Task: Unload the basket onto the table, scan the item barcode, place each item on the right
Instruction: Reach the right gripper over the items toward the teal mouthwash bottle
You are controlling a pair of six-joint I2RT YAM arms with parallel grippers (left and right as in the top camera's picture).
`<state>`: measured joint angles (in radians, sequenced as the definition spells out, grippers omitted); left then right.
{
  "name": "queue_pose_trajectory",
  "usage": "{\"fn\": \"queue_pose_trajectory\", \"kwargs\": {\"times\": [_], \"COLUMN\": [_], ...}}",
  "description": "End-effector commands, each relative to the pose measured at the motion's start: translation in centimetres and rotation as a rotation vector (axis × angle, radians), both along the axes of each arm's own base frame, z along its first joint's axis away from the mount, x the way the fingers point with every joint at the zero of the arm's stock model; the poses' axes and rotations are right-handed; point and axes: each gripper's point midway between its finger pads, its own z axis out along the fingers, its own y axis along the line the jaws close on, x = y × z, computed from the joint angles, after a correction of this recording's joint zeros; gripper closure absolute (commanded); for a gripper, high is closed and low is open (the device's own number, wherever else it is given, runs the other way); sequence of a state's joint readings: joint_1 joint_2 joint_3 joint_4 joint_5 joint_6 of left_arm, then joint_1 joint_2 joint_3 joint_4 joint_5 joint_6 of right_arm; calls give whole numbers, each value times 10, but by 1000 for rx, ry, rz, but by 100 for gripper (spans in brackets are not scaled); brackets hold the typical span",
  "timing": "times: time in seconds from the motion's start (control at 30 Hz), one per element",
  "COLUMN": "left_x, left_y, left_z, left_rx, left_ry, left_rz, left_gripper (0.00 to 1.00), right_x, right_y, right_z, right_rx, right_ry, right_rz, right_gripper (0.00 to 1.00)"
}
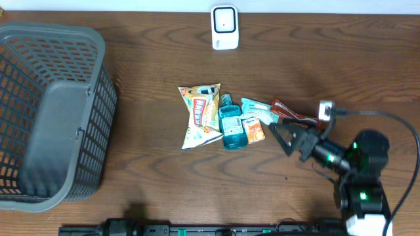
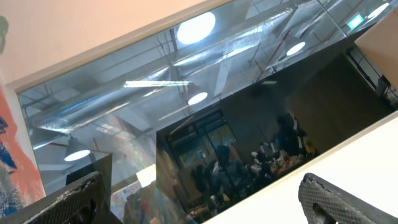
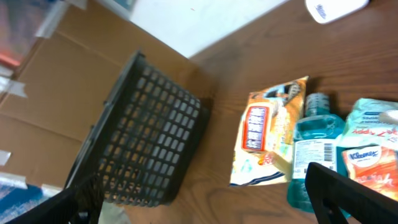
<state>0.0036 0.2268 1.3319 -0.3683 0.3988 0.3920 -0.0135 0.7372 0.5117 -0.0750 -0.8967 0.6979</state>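
place: mock checkout | evidence: scanner (image 1: 224, 27); basket (image 1: 102, 124); packaged goods (image 1: 200, 115)

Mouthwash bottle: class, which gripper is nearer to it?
Right. The right gripper hovers just right of the mouthwash bottle, jaws open; the left gripper is outside the overhead view, facing the ceiling.

The wooden counter (image 1: 151, 177) bears a grey basket (image 1: 105, 124), a white scanner (image 1: 224, 27), a snack bag (image 1: 200, 115), a mouthwash bottle (image 1: 231, 126) and a Kleenex pack (image 1: 252, 129).

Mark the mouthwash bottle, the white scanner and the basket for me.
mouthwash bottle (image 1: 231, 131), overhead view, on its blue body.
white scanner (image 1: 224, 25), overhead view, on its front face.
basket (image 1: 102, 124), overhead view, on the mesh wall nearest the items.
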Motion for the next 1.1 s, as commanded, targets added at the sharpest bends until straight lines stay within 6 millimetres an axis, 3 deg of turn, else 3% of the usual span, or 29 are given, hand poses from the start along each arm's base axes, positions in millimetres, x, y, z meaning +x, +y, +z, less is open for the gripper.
{"fn": "queue_pose_trajectory", "kwargs": {"times": [0.0,0.23,0.33,0.53,0.63,0.77,0.93,1.03,1.07], "left_x": [-8,-8,-10,-11,-12,-15,-32,-52,-49], "left_y": [-3,-3,-3,-3,-3,-3,-3,-4,-5], "left_z": [-1,0,3,3,4,4,-6,-22,-20], "left_rx": [6,6,6,6,7,7,7,11,12], "left_ry": [-13,-21,-38,-42,-44,-52,-115,-212,-211], "left_rz": [-23,-19,-18,-19,-19,-19,-19,-4,6], "left_gripper": [1,1,1,1,1,1,1,1,1], "right_x": [28,62,69,60,47,50,54,55,56], "right_y": [-3,2,19,36,34,30,30,37,42], "right_z": [-4,-38,-43,-61,-76,-83,-100,-114,-120], "right_rx": [-90,-341,-449,-522,-557,-582,-628,-645,-649], "right_ry": [15,186,189,209,277,292,314,340,343], "right_rz": [-24,-130,-153,-106,-82,-103,-89,-64,-50], "right_gripper": [1,1,1,1,1,1,1,1,1]}}
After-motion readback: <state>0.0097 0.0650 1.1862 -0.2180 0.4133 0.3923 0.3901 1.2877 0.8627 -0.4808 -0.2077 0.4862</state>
